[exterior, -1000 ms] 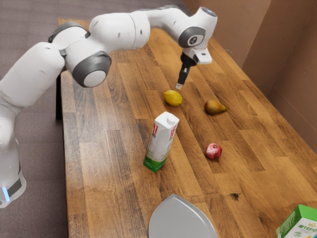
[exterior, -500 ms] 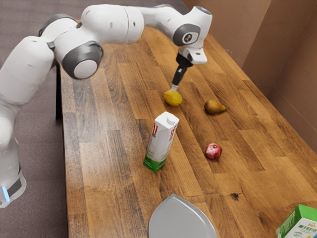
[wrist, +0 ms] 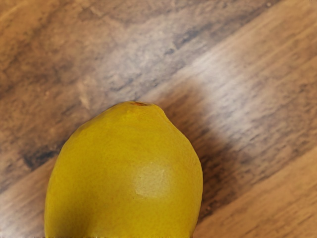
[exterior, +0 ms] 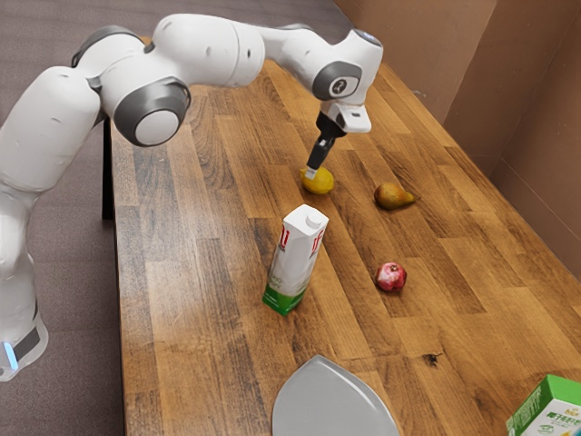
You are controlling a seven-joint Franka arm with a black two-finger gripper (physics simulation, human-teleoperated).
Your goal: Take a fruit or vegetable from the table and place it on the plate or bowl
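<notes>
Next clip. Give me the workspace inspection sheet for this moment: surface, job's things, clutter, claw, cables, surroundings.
surface: wooden plank table, dry, with a dark knot mark near the plate.
job's things: lemon directly under the claw; pear lying on its side; red fruit nearer the plate; grey plate at the table's near edge, nothing on its visible part.
clutter: carton, white and green, standing upright; green box at the near corner.
claw: claw at the lemon's top; contact unclear.
cables: nothing seen.
surroundings: brown walls at the exterior view's right; grey carpet.
</notes>
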